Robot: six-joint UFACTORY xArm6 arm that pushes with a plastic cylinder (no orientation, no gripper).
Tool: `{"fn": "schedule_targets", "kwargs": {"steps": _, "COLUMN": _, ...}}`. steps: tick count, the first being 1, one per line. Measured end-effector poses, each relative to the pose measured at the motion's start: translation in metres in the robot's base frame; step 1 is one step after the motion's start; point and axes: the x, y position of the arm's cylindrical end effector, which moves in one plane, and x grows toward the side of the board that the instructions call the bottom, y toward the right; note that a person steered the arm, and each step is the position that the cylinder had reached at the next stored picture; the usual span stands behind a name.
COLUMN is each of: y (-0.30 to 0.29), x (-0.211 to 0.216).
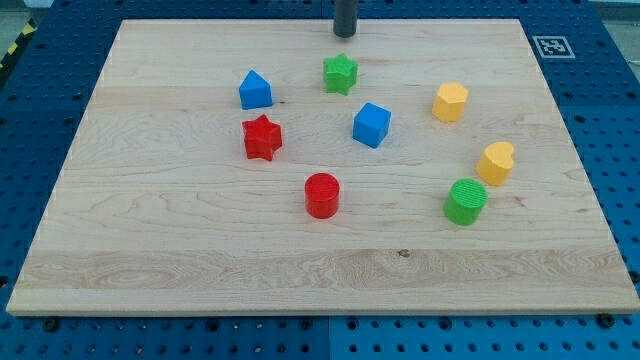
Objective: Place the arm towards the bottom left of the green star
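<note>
The green star (340, 73) lies on the wooden board (180, 240) near the view's top centre. My tip (345, 35) is a dark rod end just above the star, toward the view's top, a short gap away and not touching it. A blue house-shaped block (255, 90) lies to the star's left. A blue cube (371, 125) lies below and right of the star. A red star (262, 137) lies below and left of it.
A red cylinder (322, 195) sits at the board's centre. A yellow hexagonal block (450, 102), a yellow heart-like block (495, 163) and a green cylinder (466, 201) lie on the right. A marker tag (553, 46) sits off the top right corner.
</note>
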Motion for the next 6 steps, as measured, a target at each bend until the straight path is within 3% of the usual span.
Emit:
{"fn": "schedule_targets", "kwargs": {"steps": 2, "y": 0.0, "x": 0.013}}
{"fn": "schedule_targets", "kwargs": {"steps": 4, "y": -0.038, "x": 0.023}}
{"fn": "schedule_targets", "kwargs": {"steps": 6, "y": -0.051, "x": 0.077}}
